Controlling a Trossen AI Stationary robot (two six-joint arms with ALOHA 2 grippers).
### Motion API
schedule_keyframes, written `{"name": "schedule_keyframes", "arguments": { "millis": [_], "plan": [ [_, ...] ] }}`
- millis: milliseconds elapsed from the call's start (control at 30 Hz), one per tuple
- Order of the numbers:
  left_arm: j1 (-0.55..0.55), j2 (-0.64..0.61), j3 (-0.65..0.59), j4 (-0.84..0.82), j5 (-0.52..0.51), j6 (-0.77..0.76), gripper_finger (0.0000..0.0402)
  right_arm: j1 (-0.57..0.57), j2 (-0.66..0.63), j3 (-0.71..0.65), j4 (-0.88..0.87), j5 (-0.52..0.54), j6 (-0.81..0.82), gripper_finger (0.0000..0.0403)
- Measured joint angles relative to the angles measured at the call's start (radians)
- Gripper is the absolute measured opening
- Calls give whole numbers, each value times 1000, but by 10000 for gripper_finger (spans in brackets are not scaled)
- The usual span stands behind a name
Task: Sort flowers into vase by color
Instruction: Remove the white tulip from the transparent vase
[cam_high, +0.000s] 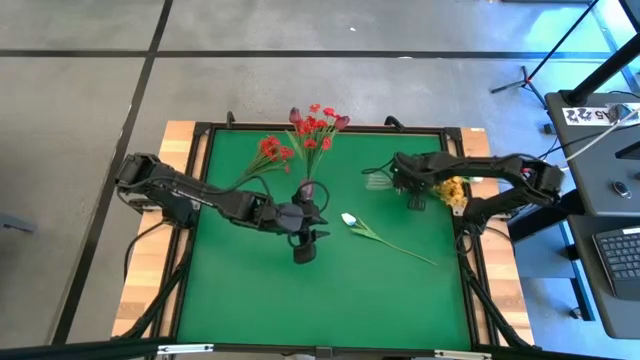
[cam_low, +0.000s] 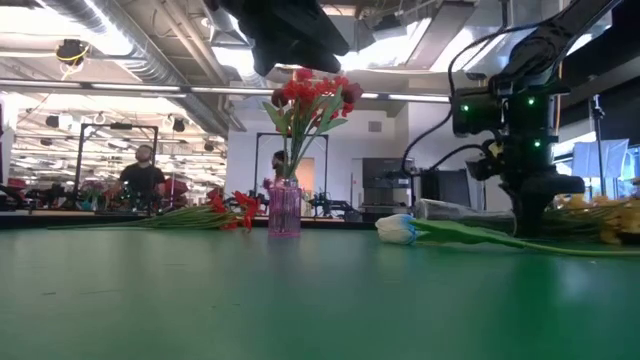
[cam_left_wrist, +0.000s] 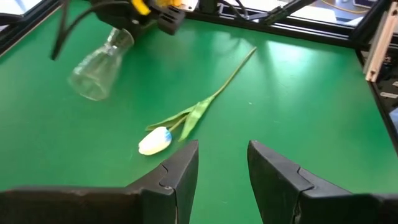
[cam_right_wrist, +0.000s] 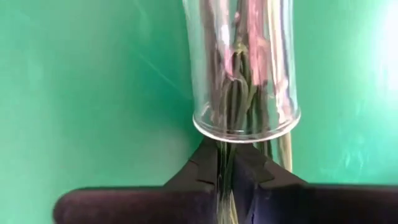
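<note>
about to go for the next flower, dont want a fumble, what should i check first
1. Left gripper jaws apart: ok.
2. White flower lying free, ahead of the left gripper: ok.
3. Pink vase upright, red flowers in it: ok.
4. Clear vase upright: not ok, it lies on its side.
5. Right gripper holding a stem: cannot tell; its jaws are shut at the clear vase's mouth.
</note>
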Motion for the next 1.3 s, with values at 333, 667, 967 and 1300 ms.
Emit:
{"name": "schedule_keyframes", "arguments": {
  "millis": [333, 667, 967, 1300],
  "plan": [
    [61, 4, 0, -61, -20, -24, 133, 188, 0, 16, 29, 37, 52, 18],
    [92, 98, 1, -64, 14, -49, 133, 335, 0, 126, 42, 38, 130, 17],
    [91, 124, 1, -36, 20, -54, 133, 417, 97, 171, 60, 38, 170, 17],
    [84, 124, 1, -29, 20, -53, 133, 439, 170, 176, 82, 44, 239, 79]
  ]
}}
